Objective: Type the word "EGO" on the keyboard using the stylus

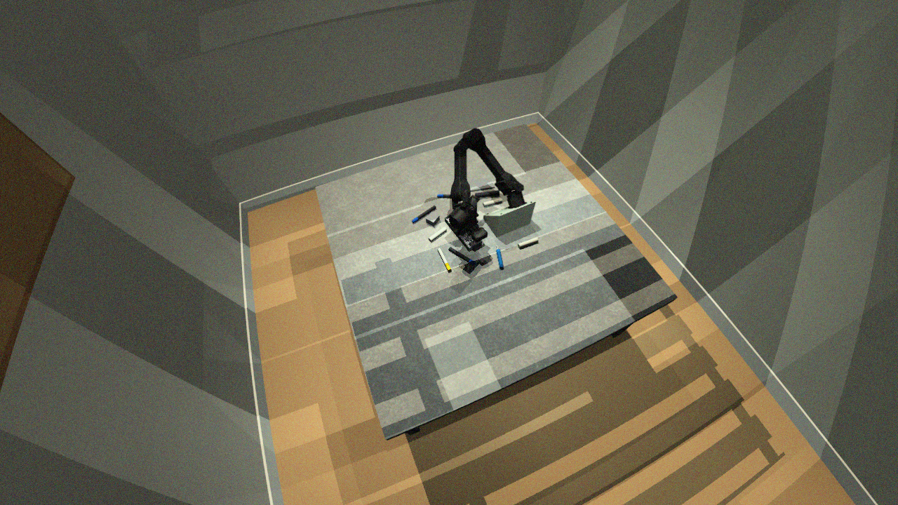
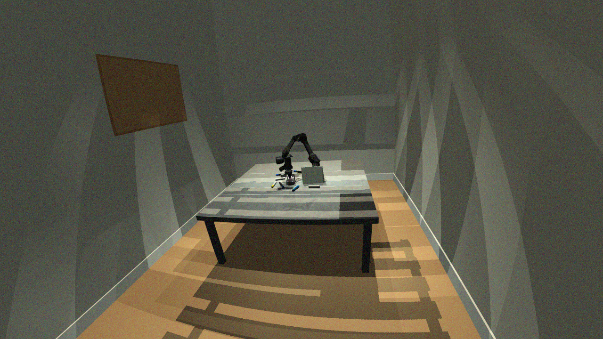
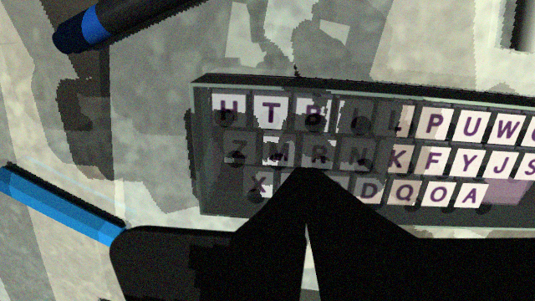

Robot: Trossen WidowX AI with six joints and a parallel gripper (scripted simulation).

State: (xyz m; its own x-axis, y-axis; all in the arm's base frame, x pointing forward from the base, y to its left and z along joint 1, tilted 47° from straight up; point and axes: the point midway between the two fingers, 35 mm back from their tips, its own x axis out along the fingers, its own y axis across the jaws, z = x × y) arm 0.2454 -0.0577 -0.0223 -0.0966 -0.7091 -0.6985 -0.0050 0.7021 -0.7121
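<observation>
The dark keyboard (image 1: 468, 242) (image 3: 364, 217) lies on the desk (image 1: 539, 326) (image 2: 261, 206). In the wrist view, the O key (image 3: 437, 194) is readable in the lowest row; no E or G can be read, and the fingers hide keys beside X. My gripper (image 2: 289, 176) (image 3: 304, 177) is shut, its tips together over the lower-left part of the keyboard. No stylus shows between or below the fingers. A thin dark rod (image 1: 482, 188) lies behind the keyboard near the arm; it is too small to tell whether it is the stylus.
An upright grey-green panel (image 1: 511, 218) (image 2: 313, 174) stands beside the keyboard. A blue marker (image 1: 499, 258) (image 3: 63, 205), a black marker with a blue band (image 1: 461, 254) (image 3: 125, 25), a yellow-ended white marker (image 1: 443, 259) and a white piece (image 1: 527, 243) lie around it.
</observation>
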